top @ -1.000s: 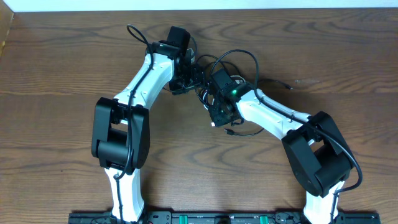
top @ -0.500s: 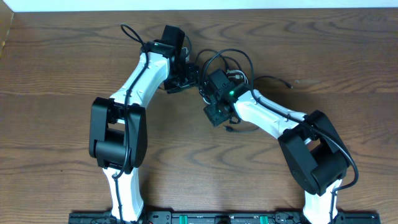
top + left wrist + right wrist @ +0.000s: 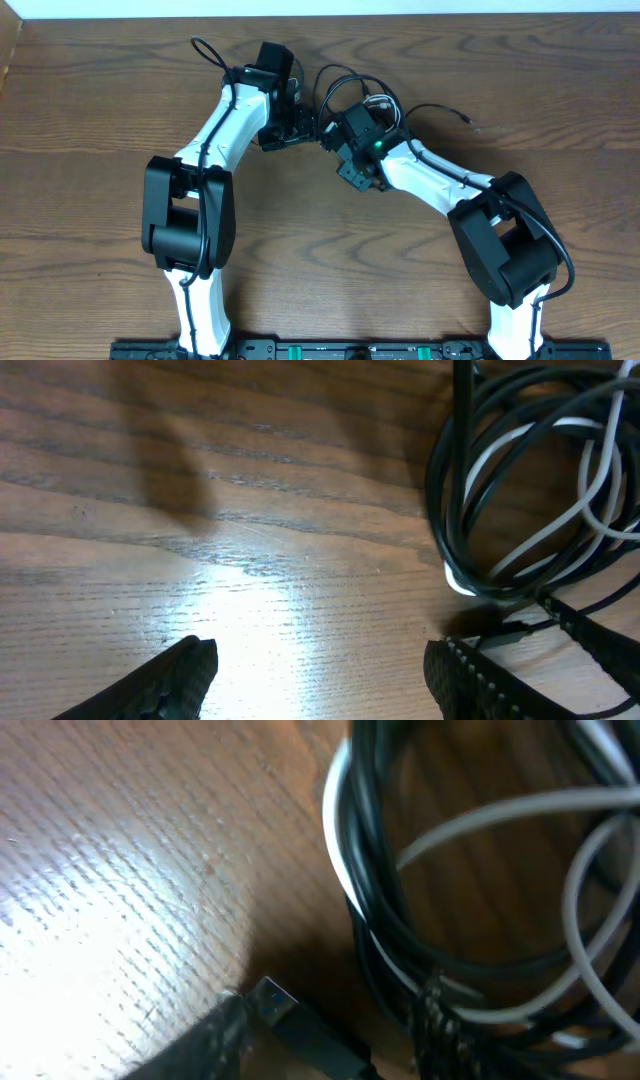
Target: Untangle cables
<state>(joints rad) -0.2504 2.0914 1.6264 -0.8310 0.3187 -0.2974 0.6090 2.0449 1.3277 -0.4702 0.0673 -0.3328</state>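
Observation:
The black cable (image 3: pixel 345 83) and the white cable (image 3: pixel 378 100) lie looped together at the table's back middle. One black end (image 3: pixel 465 117) trails off to the right. My left gripper (image 3: pixel 300 128) is open and empty just left of the tangle; its wrist view shows the black loops (image 3: pixel 450 480) and the white cable (image 3: pixel 530 540) at the upper right. My right gripper (image 3: pixel 338 140) sits low at the tangle's front edge. In its wrist view the jaws (image 3: pixel 330 1030) are apart, a black USB plug (image 3: pixel 285 1005) lies between them against the left finger, and black and white loops (image 3: pixel 370 910) cross the right finger.
The wooden table (image 3: pixel 100 130) extends bare to the left, right and front. The two arms meet over the tangle, their grippers close together. The arms' own thick black wires (image 3: pixel 210 55) loop near the left wrist.
My right gripper has moved away from the front, up toward the tangle and the left gripper. The loops have shifted left and back. The plug end that lay under the right forearm is out of sight.

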